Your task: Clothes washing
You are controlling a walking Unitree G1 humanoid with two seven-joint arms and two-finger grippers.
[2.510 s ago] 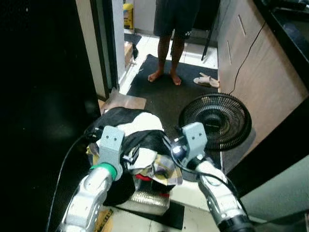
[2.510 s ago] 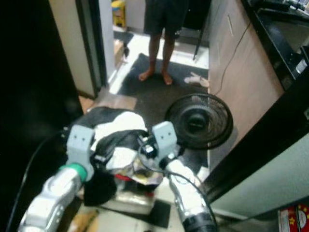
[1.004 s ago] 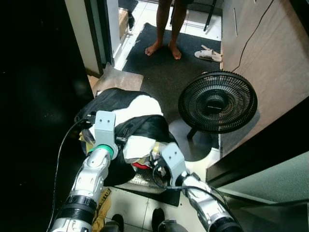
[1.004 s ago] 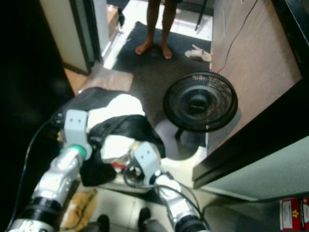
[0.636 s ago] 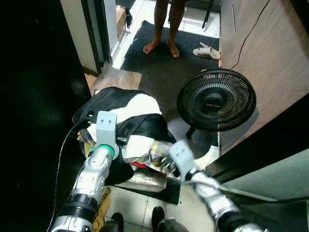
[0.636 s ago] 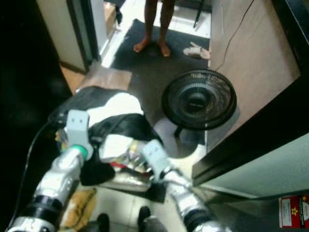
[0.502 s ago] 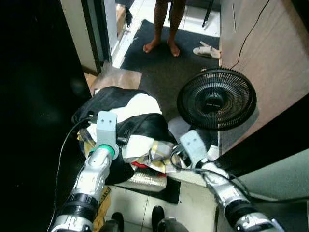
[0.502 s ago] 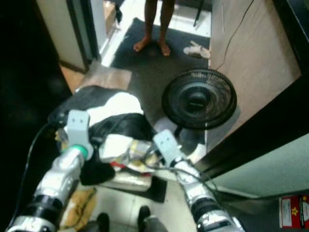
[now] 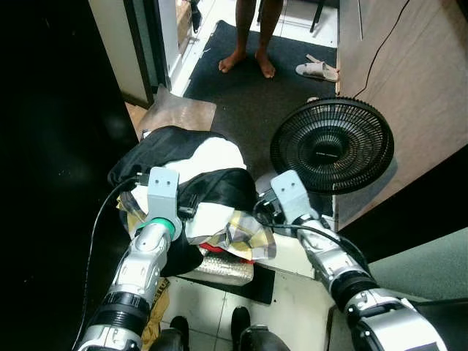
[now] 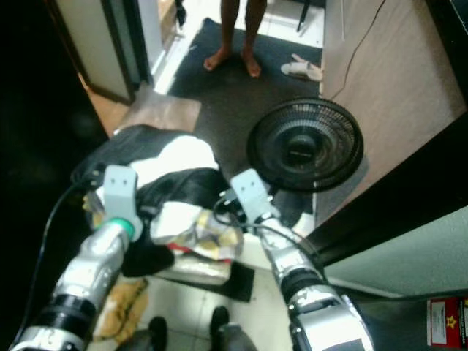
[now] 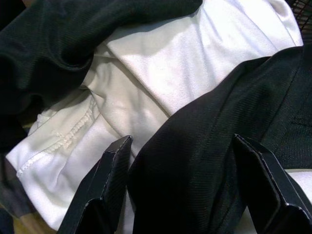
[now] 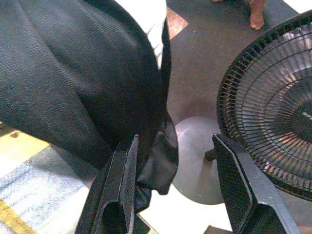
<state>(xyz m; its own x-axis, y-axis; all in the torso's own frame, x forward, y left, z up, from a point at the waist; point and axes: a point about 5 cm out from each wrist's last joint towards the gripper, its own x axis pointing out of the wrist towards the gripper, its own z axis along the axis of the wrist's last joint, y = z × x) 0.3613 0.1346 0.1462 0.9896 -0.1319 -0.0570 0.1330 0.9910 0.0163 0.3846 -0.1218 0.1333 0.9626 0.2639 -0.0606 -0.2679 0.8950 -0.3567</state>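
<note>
A heap of clothes [image 9: 194, 183], black, white and plaid, is piled on a silver basket [image 9: 223, 270] on the floor in front of me. My left gripper [image 9: 189, 211] rests on top of the heap. Its fingers [image 11: 109, 180] stand open astride a fold of a black garment [image 11: 195, 161] that lies over a white one [image 11: 161, 78]. My right gripper [image 9: 262, 210] is at the heap's right edge, open. One of its fingers [image 12: 122, 190] lies against the hanging edge of the black garment [image 12: 83, 87], and nothing sits between the two.
A black floor fan [image 9: 331, 146] stands just right of the heap, close to my right arm. Beyond it a person's bare feet [image 9: 247, 62] stand on a dark mat [image 9: 248, 110], with slippers [image 9: 316, 69] nearby. Wooden cabinets [image 9: 417, 80] run along the right, a door frame [image 9: 139, 51] on the left.
My right arm has come down to the heap's right edge near the fan. The left gripper has stayed on the heap. The camera has shifted slightly.
</note>
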